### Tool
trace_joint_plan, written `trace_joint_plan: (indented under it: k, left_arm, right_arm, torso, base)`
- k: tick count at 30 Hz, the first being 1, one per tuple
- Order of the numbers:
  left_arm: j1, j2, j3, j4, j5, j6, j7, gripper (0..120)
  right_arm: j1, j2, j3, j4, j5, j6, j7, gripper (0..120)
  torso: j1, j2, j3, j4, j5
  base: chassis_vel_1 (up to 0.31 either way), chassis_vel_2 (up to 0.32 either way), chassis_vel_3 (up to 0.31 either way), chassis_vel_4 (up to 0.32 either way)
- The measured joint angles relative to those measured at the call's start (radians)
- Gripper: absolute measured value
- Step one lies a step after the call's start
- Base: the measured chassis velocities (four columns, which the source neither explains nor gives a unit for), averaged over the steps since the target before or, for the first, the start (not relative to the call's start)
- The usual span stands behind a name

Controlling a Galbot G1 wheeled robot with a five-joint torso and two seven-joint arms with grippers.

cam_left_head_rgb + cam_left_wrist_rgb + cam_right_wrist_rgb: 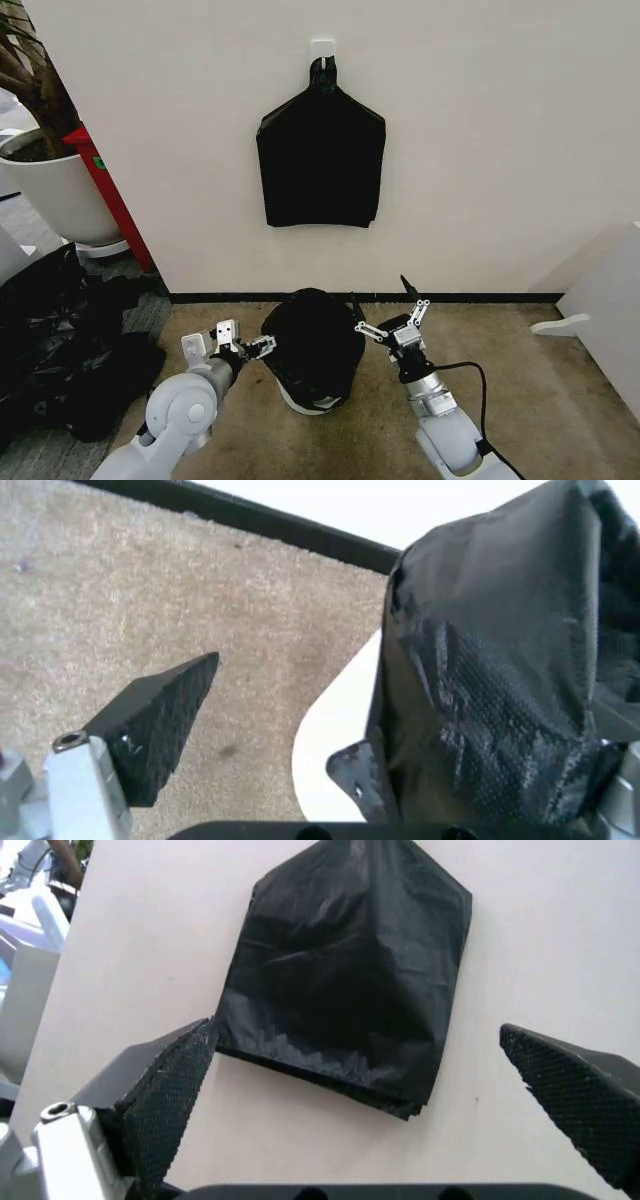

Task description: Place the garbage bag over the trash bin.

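Nearest, the left gripper (262, 345) spreads its ridged black pads wide, one slipped under the thin glossy black garbage bag (312, 338) draped over the small cream-white trash bin (310, 399) on the carpet. The right gripper (392, 318) gapes empty just beside. Tugging the film down evenly would seat it.

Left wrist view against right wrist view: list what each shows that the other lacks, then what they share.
Left wrist alone: the garbage bag draped over the trash bin, standing on beige carpet by a dark baseboard, with the left end effector open beside it.

Right wrist alone: the flat black bundle hanging on the wall, seen past the open right end effector.

Shared: the white wall, and textured black fingers spread apart.
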Motion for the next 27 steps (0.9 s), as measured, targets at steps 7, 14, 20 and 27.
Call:
trace_joint_plan:
  k: [7,14,20,27]
  left_arm:
    - [-0.018,-0.017,-0.009,0.056,-0.050,-0.002,0.054,100]
    - [-0.043,-0.042,-0.013,0.132,-0.075,0.035,0.165,100]
    - [-0.074,-0.044,-0.017,0.186,-0.078,0.080,0.223,100]
    - [-0.081,-0.035,-0.011,0.208,-0.053,0.091,0.239,100]
  right_arm:
    - [-0.002,0.002,-0.019,-0.007,-0.011,0.000,0.000,100]
    - [0.028,-0.017,-0.094,-0.003,0.033,-0.121,0.023,100]
    - [0.133,-0.032,-0.216,-0.009,0.169,-0.308,0.073,100]
    - [0.335,-0.022,-0.382,-0.134,0.208,-0.461,0.133,100]
  torso:
    - [0.000,0.000,0.000,-0.0001,0.0000]
    - [0.000,0.000,0.000,0.0002,-0.0001]
    - [0.000,0.000,0.000,-0.0001,-0.0002]
    - [0.000,0.000,0.000,0.0002,-0.0001]
  base:
    - [0.000,0.000,0.000,0.000]
    - [0.000,0.000,0.000,0.000]
    - [0.000,0.000,0.000,0.000]
    - [0.000,0.000,0.000,0.000]
